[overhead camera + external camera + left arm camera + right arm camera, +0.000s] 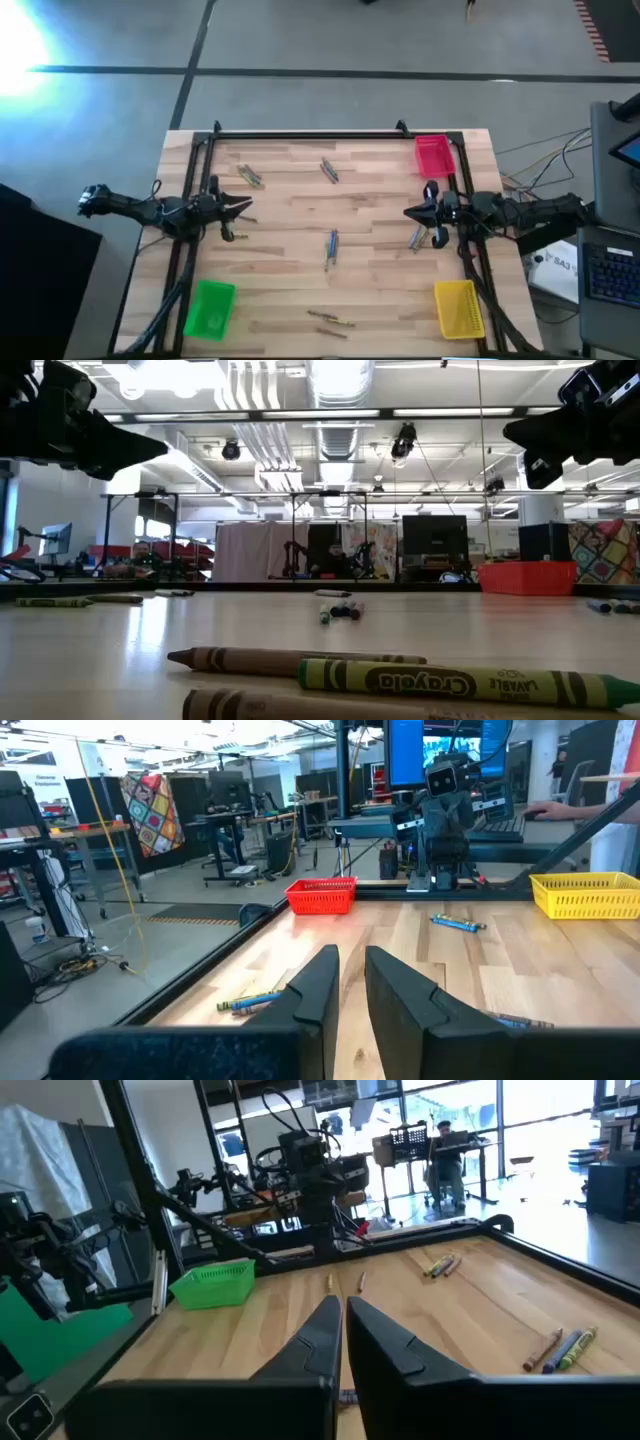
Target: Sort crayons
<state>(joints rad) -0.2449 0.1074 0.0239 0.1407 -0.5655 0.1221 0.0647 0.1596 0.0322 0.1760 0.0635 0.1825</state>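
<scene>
Crayons (pixel 331 245) scattered on table (pixel 380 290), both arms raised

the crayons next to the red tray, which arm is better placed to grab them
Right. Its claw hovers just beside the blue crayons below the red tray, on the table's right side. The left claw hangs over the far left side, well away from them.
</scene>
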